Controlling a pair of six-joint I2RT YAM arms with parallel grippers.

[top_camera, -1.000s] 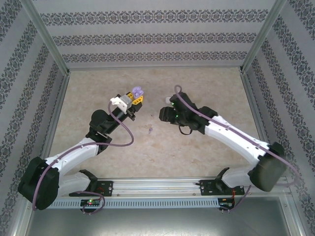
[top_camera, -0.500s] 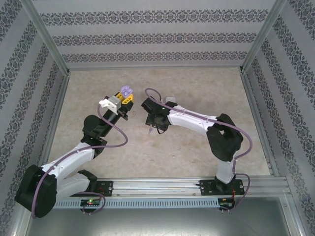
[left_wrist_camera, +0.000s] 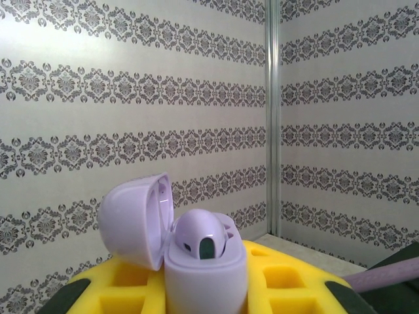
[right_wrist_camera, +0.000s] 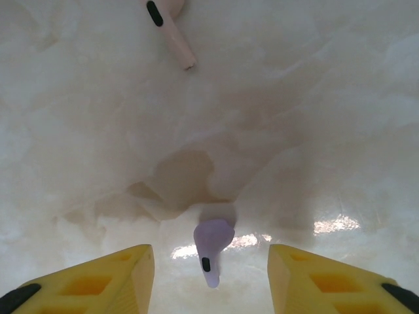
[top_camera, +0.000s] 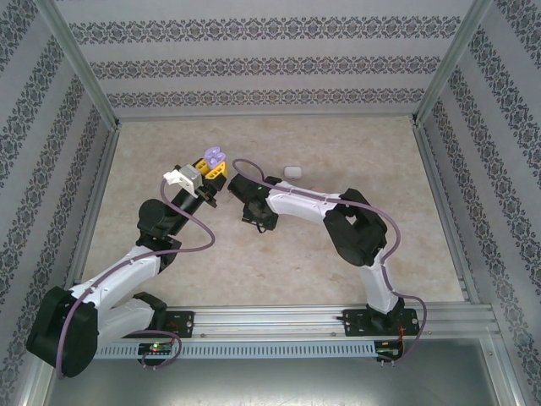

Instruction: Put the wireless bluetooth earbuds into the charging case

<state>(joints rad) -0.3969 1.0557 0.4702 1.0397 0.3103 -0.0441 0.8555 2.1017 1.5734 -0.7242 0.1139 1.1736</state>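
My left gripper [left_wrist_camera: 206,278] is shut on the base of a purple charging case [left_wrist_camera: 204,265], held upright above the table. Its lid [left_wrist_camera: 134,222] hangs open to the left, and one purple earbud [left_wrist_camera: 201,234] sits in a slot. From above, the case [top_camera: 215,156] shows at the tips of the yellow fingers [top_camera: 210,168]. My right gripper [right_wrist_camera: 211,271] points down at the table, open. A second purple earbud [right_wrist_camera: 212,248] lies on the table between its yellow fingers [right_wrist_camera: 114,278], touching neither. A pale pink earbud [right_wrist_camera: 171,26] lies farther on.
A small white case [top_camera: 293,171] sits on the marble table [top_camera: 355,144] behind the right arm. My right gripper [top_camera: 254,213] hangs close beside the left one. Patterned walls and metal posts [top_camera: 80,76] fence the table on three sides.
My right arm has swung left across the table and come down over the purple earbud, its jaws narrowing. The left gripper has shifted slightly left with the case.
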